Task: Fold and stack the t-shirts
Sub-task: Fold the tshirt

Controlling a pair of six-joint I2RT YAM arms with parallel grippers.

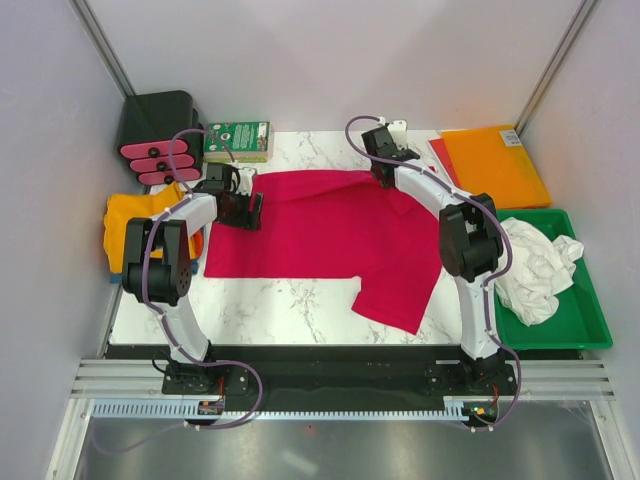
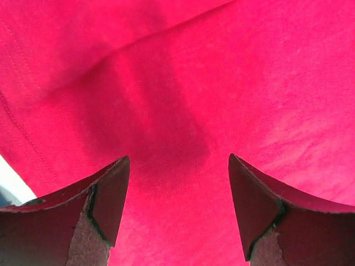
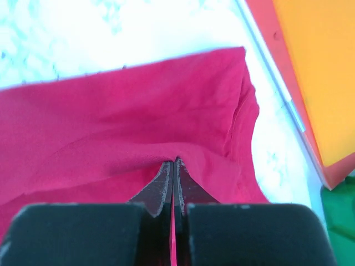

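Seen from above: crimson t-shirt (image 1: 320,235) spread on the surface (image 1: 290,300), beneath left fingers (image 1: 243,208) held apart, cloth short of the far edge pinched by right fingers (image 1: 385,165); left wrist: cloth just below; right wrist: raised ridge of cloth clamped; likely first fold in hand, next probably needing left fingers closed on cloth.

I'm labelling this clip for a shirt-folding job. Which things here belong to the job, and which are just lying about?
Job: red t-shirt, yellow t-shirt, white t-shirt.
Lying about: orange sheet, green tray, green box, black holder with pink pieces.
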